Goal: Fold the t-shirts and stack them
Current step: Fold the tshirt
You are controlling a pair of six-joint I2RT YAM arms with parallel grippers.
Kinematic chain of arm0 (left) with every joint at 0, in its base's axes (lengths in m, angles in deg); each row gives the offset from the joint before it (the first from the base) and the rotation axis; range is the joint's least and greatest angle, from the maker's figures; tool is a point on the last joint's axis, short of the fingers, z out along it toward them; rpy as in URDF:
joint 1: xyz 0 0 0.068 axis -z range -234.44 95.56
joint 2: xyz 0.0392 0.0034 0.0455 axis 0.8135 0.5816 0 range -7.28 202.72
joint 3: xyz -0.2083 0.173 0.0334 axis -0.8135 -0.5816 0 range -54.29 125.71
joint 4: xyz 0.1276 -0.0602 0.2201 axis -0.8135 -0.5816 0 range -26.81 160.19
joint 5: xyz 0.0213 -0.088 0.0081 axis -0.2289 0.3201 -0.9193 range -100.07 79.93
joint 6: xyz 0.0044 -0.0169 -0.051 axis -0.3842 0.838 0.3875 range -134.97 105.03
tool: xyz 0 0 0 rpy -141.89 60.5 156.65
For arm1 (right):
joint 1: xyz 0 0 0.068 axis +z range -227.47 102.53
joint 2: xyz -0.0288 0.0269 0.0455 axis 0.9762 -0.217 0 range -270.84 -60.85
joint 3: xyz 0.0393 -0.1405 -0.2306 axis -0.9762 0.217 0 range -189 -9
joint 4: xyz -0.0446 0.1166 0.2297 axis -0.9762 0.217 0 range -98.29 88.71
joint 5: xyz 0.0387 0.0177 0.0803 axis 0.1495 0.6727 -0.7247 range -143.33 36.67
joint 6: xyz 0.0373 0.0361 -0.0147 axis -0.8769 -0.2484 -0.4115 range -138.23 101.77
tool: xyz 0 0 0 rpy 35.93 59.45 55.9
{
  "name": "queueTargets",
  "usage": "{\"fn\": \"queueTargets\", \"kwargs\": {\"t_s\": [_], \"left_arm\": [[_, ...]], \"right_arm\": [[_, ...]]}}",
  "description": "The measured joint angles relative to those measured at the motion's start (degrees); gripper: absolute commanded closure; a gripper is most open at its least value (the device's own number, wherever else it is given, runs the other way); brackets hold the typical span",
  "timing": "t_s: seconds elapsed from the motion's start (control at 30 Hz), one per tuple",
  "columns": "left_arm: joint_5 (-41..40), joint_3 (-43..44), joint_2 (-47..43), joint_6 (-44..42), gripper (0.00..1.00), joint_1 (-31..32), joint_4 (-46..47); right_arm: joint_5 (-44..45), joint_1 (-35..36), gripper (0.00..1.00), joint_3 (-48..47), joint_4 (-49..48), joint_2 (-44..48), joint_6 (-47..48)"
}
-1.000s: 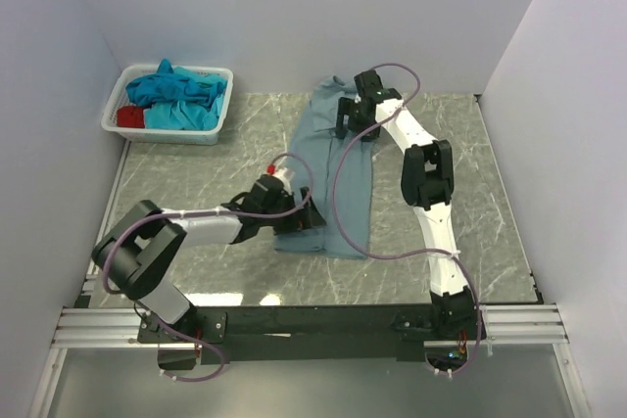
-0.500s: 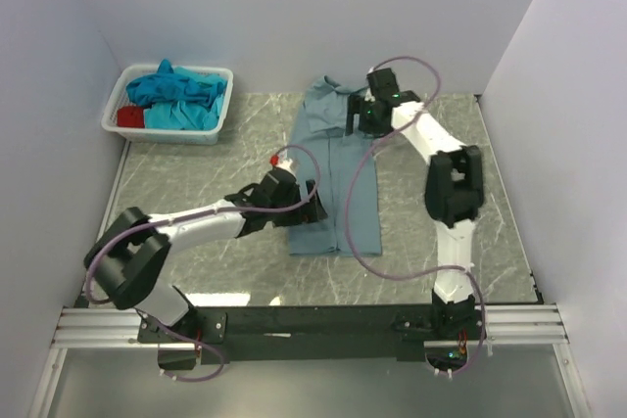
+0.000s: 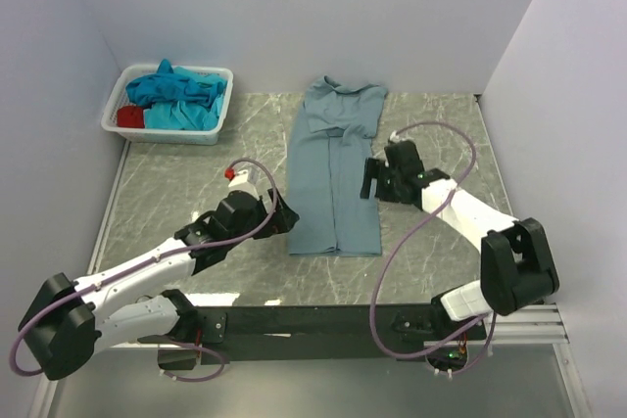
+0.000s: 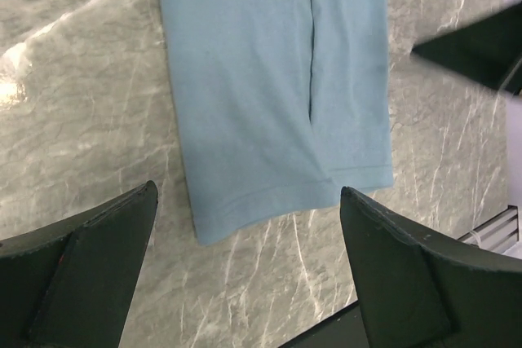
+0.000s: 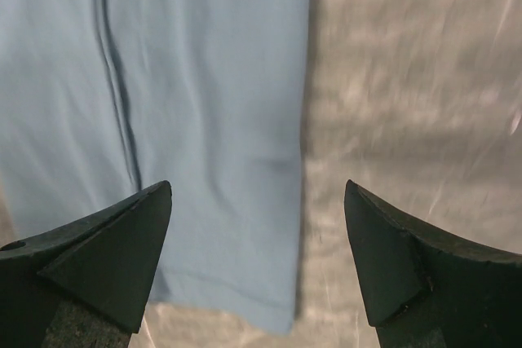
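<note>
- Grey-blue t-shirt (image 3: 333, 173) lay on the table (image 3: 176, 183), its 2 sides folded in to a long strip; the cross folds were left to do.
- Left gripper (image 4: 249, 191) and right gripper (image 5: 258, 185) flanked it, jaws apart, holding nothing.
- Turquoise t-shirts (image 3: 176, 90) and a red t-shirt (image 3: 129, 116) sat crumpled in the white basket (image 3: 113, 115).

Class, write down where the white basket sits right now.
In the top view, the basket sits at the table's far left corner, left of the long grey-blue shirt.

Table (image 3: 186, 178): grey marbled top, bears two things.
Grey-blue t-shirt (image 3: 333, 178): lies flat mid-table, folded into a long strip, collar at far edge.
Basket (image 3: 162, 135): white, stands in far left corner.
</note>
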State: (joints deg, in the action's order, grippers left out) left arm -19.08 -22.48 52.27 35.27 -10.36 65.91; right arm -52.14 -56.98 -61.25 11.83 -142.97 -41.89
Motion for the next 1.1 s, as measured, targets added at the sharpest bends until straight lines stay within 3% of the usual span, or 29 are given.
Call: {"fn": "queueTargets", "kwargs": {"t_s": [0.23, 0.47, 0.6, 0.73, 0.8, 0.9, 0.93, 1.0, 1.1], "left_arm": [[-0.33, -2.75, -0.57, 0.83, 0.01, 0.0, 3.8], [3.15, -4.94, 6.86, 2.56, 0.01, 0.02, 6.19], [6.27, -5.16, 11.37, 3.1, 0.07, 0.68, 6.82], [8.22, -3.41, 14.93, 3.08, 0.23, 1.7, 6.82], [9.25, -3.26, 16.0, 3.21, 0.24, 2.21, 7.04], [9.29, -3.19, 16.2, 3.72, 0.4, 2.4, 6.43], [9.25, -3.19, 16.44, 3.67, 0.56, 2.43, 6.16], [9.2, -3.02, 17.05, 3.96, 0.68, 2.47, 5.31], [9.25, -2.93, 17.92, 4.17, 0.72, 2.54, 4.31]], "right_arm": [[-1.33, 1.95, 0.07, 9.33, -1.33, 10.14, -1.03], [-4.76, 2.8, 0.07, 14.62, -1.2, 15.1, -1.7], [-6.27, 2.89, 0.08, 16.61, 0.52, 16.39, -2.56], [-7.04, 2.91, 0.07, 17.84, 1.46, 16.46, -3.61], [-7.04, 2.91, 0.08, 18.38, 2.12, 16.44, -4.02], [-6.99, 2.91, 0.08, 18.95, 2.93, 16.28, -4.46], [-7.04, 2.91, 0.08, 18.95, 3.1, 16.06, -4.66], [-7.28, 2.93, 0.09, 18.95, 3.06, 15.56, -5.03], [-8.11, 2.97, 0.09, 19.3, 2.91, 14.75, -5.27]]}}
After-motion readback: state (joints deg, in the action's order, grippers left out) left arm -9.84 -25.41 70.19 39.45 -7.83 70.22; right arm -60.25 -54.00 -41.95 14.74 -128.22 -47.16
